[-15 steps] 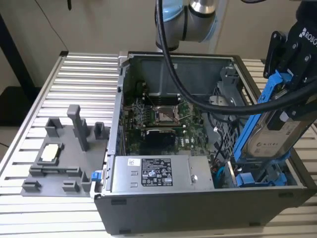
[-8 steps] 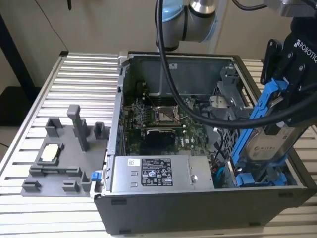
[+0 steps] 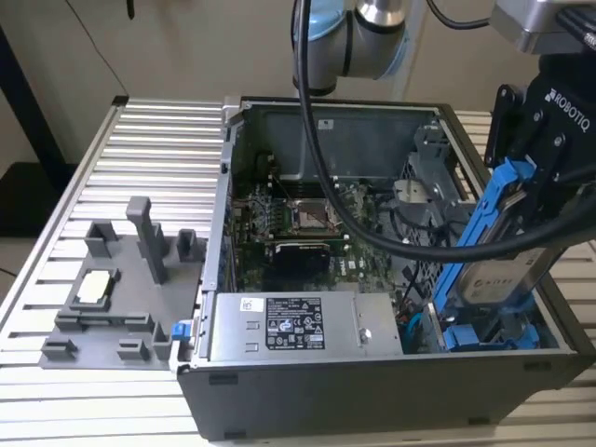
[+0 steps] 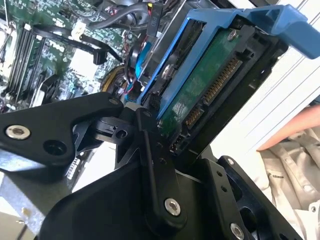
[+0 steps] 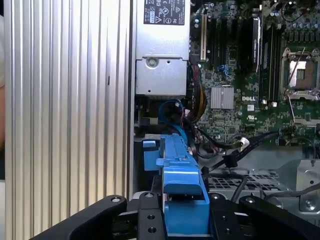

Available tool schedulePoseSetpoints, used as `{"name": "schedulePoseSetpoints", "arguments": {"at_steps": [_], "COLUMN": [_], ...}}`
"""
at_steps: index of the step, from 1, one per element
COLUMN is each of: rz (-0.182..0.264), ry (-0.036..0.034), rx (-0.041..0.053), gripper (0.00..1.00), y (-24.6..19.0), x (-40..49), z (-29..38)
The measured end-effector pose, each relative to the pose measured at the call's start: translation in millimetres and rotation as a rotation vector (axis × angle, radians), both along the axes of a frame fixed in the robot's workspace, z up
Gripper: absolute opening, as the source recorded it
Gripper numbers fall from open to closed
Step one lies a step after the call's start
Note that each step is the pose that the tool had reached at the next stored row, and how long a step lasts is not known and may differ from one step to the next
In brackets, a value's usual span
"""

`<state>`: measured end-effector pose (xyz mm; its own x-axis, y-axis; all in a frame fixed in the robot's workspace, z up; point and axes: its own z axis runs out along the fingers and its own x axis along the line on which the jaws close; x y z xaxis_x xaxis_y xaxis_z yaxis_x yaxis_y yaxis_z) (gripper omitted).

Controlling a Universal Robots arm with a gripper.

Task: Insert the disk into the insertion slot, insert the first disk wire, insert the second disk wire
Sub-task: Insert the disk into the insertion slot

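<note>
My gripper (image 3: 523,182) is shut on the disk (image 3: 498,279), a silver-grey drive with a pale label in a bright blue carrier frame (image 3: 484,209). The disk hangs tilted on edge over the case's corner at the exterior view's right. Its lower end reaches down to the insertion slot (image 3: 489,333), a bay with blue parts. In the first wrist view the blue frame (image 5: 182,187) sits between the black fingers (image 5: 150,220). The second wrist view shows the disk's green circuit board (image 4: 205,85) and its connector. A blue wire (image 5: 172,107) loops inside the case beside the bay.
The open computer case (image 3: 372,391) holds a motherboard (image 3: 307,219) and a grey labelled power-supply box (image 3: 293,326). The arm's black cable (image 3: 372,228) drapes across it. A grey fixture (image 3: 112,298) stands on the ribbed metal table (image 3: 140,149). A person's hand (image 4: 295,131) is near the case.
</note>
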<state>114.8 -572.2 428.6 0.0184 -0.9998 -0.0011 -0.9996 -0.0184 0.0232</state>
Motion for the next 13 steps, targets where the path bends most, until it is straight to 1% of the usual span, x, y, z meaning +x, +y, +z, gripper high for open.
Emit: {"name": "schedulePoseSetpoints", "arguments": {"at_steps": [2, 5, 7, 9, 13], "rz": [0.000, 0.000, -0.003, -0.006, -0.010], "ry": [0.0000, 0.0000, 0.0000, 0.0000, 0.0000], "rx": [0.0048, 0.0148, 0.0194, 0.0212, 0.0212], "gripper": [0.33, 0.33, 0.33, 0.33, 0.33], "y": [0.0, 0.0, 0.0, 0.0, 0.0], "x": [1.1, 3.9, 6.0, 7.4, 9.6], "z": [-2.1, -5.0, -6.7, -8.1, -10.5]}}
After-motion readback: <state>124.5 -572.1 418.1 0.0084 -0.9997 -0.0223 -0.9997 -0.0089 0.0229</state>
